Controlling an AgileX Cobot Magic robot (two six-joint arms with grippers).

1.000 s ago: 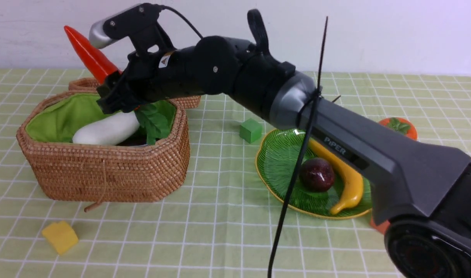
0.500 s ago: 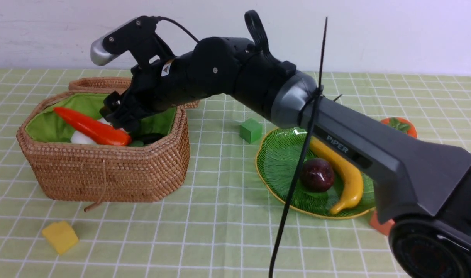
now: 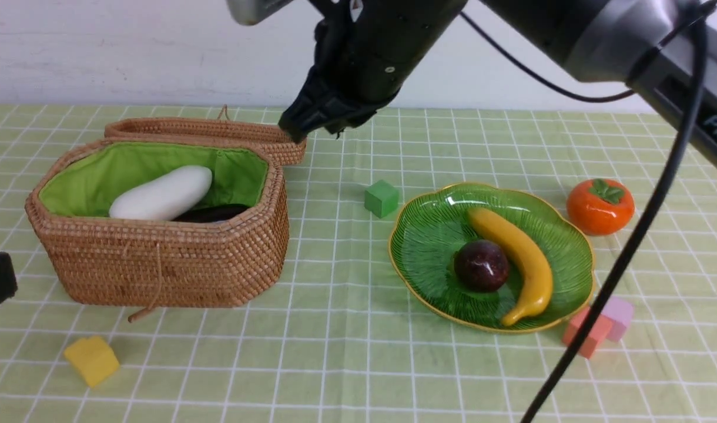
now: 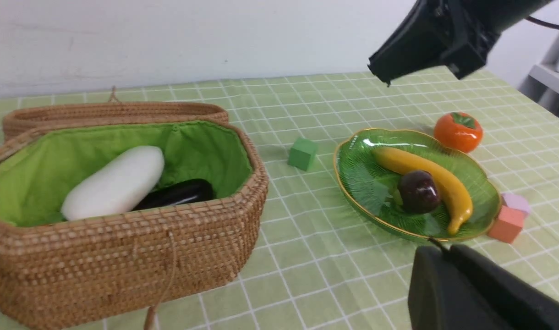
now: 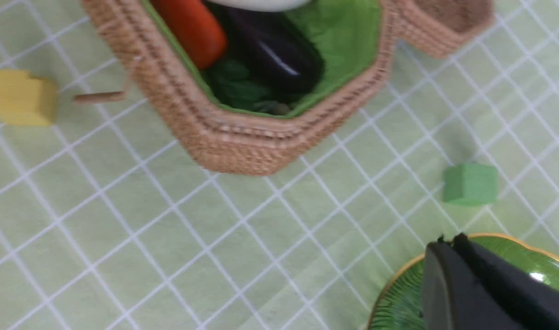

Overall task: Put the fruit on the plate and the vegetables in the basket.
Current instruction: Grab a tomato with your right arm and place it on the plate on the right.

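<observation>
The wicker basket [image 3: 158, 267] stands open at the left. It holds the white radish [image 3: 161, 192] and the eggplant [image 3: 214, 212]. The carrot [image 5: 190, 27] lies in it too and shows only in the right wrist view. The green plate [image 3: 429, 235] holds the banana [image 3: 520, 255] and the mangosteen [image 3: 482, 265]. The persimmon [image 3: 599, 205] sits on the cloth beside the plate's far right. My right gripper [image 3: 302, 126] is shut and empty, high above the table between basket and plate. My left gripper [image 4: 437, 251] is shut and empty, high above the table.
The basket's lid [image 3: 205, 132] lies open behind it. A green cube [image 3: 381, 198] sits between basket and plate. A yellow cube [image 3: 91, 359] lies front left. Orange [image 3: 585, 336] and pink [image 3: 618, 314] cubes sit by the plate's front right. A black cable [image 3: 629, 252] hangs at the right.
The right gripper lowered the carrot into the basket and let it go. It then rose and drew back to the right, uncovering the plate.
</observation>
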